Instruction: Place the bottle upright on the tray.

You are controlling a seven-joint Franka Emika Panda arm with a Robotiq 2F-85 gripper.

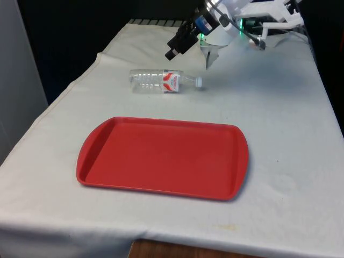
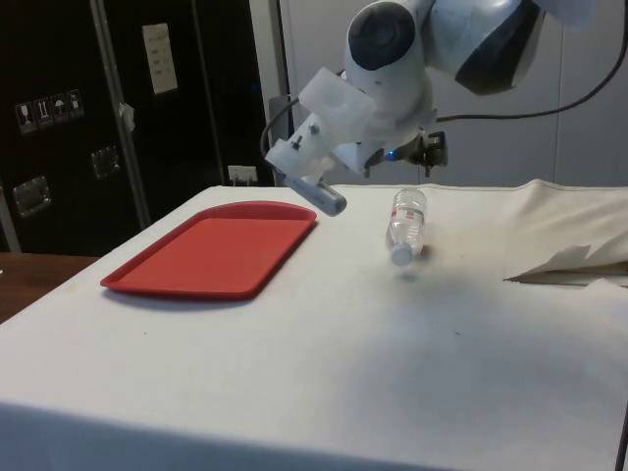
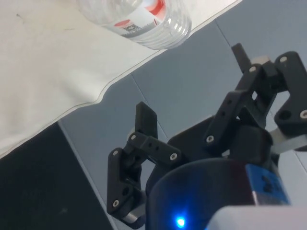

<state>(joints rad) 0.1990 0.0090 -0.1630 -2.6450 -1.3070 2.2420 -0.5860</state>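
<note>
Nearest the front view's camera, the red tray [image 1: 161,158] lies flat on the white-clothed surface [image 1: 279,134] with nothing on it. Beyond its far edge, well apart from it, the clear plastic bottle [image 1: 161,80] rests on its side; its red-and-white label faces up and its white cap [image 1: 199,81] points toward the front view's right. In the side view the bottle [image 2: 406,224] lies to the right of the tray [image 2: 216,250], cap end toward the camera. Farther back, the gripper [image 1: 177,45] hangs above the cloth, just behind and above the bottle, without touching it. From the wrist camera, the gripper [image 3: 192,96] has its two black fingers [image 3: 144,122] spread wide apart, holding nothing, with the bottle's ribbed body [image 3: 139,21] beyond them on the cloth. At the far end, the cloth bunches into folds [image 2: 569,263] by the robot's base.
</note>
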